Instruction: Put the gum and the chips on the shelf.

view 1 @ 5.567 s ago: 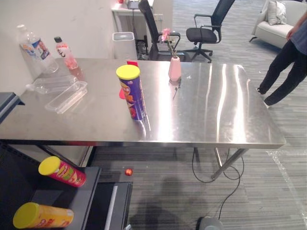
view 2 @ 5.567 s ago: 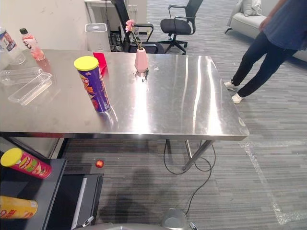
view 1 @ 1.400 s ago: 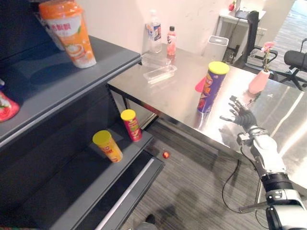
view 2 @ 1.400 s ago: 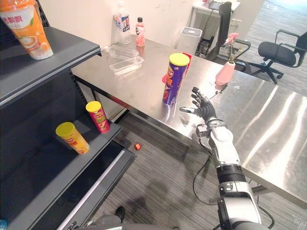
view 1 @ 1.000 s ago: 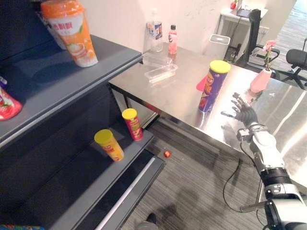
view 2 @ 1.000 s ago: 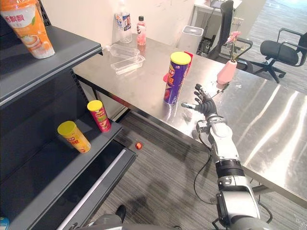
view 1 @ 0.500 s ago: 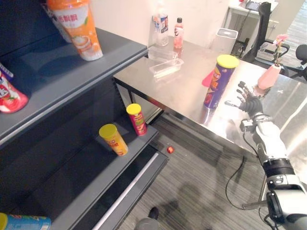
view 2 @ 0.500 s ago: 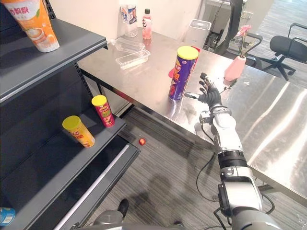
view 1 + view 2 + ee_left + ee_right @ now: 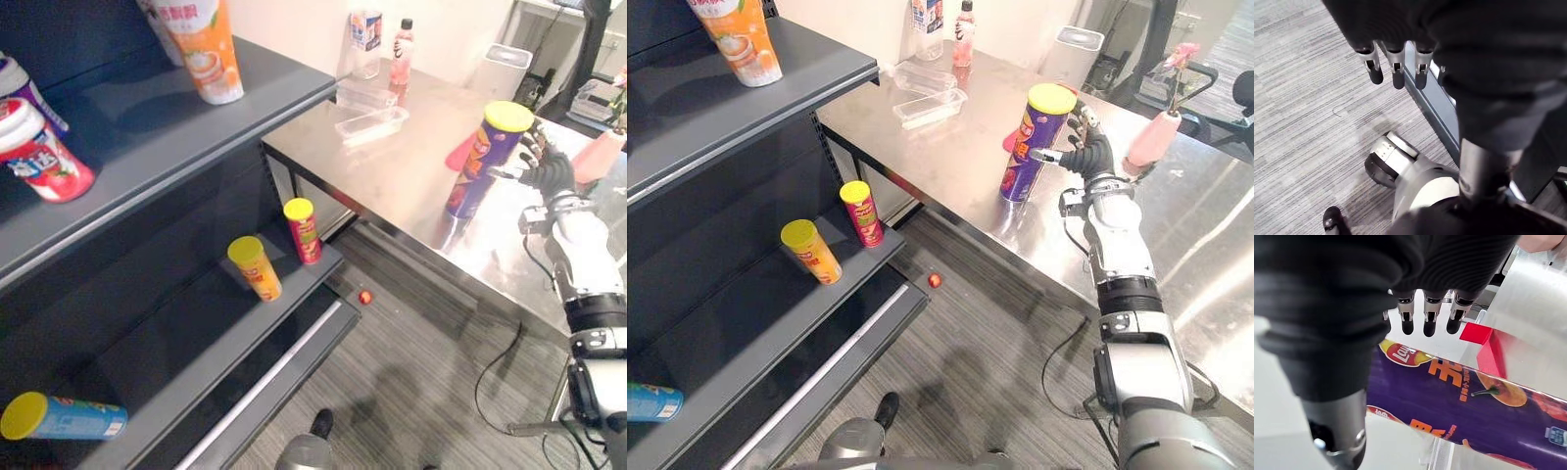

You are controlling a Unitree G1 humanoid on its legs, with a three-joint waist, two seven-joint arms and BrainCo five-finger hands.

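Observation:
The chips are a tall purple can (image 9: 478, 164) with a yellow lid, upright near the front edge of the steel table (image 9: 392, 181). A small red pack (image 9: 1484, 340), perhaps the gum, lies on the table just behind the can. My right hand (image 9: 549, 172) hovers beside the can's upper part with fingers straight and thumb held out toward it, a small gap between. The right wrist view has the can (image 9: 1459, 396) close under the straight fingers (image 9: 1430, 313). My left hand (image 9: 1396, 61) hangs open over the carpet. The dark shelf unit (image 9: 196, 127) stands at the left.
The lower shelf holds a red can (image 9: 304, 230) and a yellow can (image 9: 255, 266); the upper one an orange cup (image 9: 201, 44) and a red-white cup (image 9: 39, 152). Clear trays (image 9: 372, 119), bottles (image 9: 400, 54) and a pink vase (image 9: 1154, 139) sit on the table. A red ball (image 9: 365, 296) lies on the floor.
The camera has swung left, bringing more of the shelf into view. My right hand has risen and closed in on the upper part of the purple can, still open.

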